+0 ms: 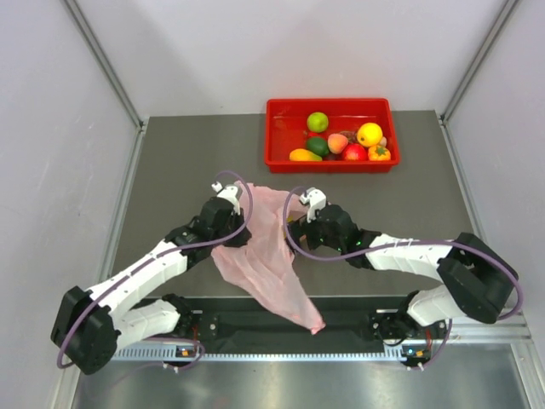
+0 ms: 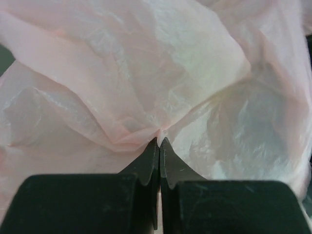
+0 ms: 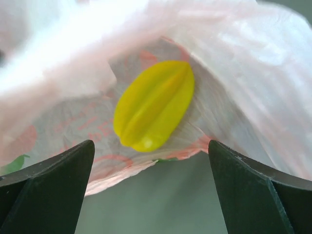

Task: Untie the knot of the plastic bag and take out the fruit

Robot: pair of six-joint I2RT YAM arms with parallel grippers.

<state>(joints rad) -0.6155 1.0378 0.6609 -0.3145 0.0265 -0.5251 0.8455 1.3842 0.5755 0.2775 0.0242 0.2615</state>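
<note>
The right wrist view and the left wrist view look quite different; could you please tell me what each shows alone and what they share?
Only the right wrist view shows a yellow ridged fruit lying on the bag's printed plastic, the right hand open with its fingers wide apart, and a strip of grey table below. Only the left wrist view shows the left hand shut, pinching a fold of the plastic. Both views share the pale-pink plastic bag, crinkled and filling most of the frame.
</note>
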